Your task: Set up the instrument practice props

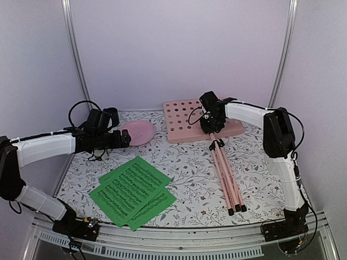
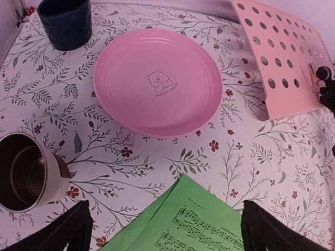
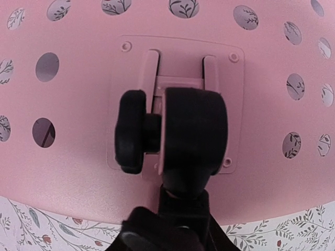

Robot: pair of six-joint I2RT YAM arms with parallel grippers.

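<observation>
Pink music stand (image 1: 227, 179) lies flat; its perforated desk (image 1: 181, 116), upper centre, sits directly under the right gripper (image 1: 210, 129), fingers closing; left gripper (image 2: 166, 219) spread open near green sheet-music pages (image 1: 133, 189)

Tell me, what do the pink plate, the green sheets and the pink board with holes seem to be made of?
The pink plate looks like moulded plastic: smooth, with a soft sheen and a bear printed in the middle. The green sheets look like thin matt paper, printed with music and lying flat. The pink board could be painted metal or plastic; its even colour and clean round holes fit either.
</observation>
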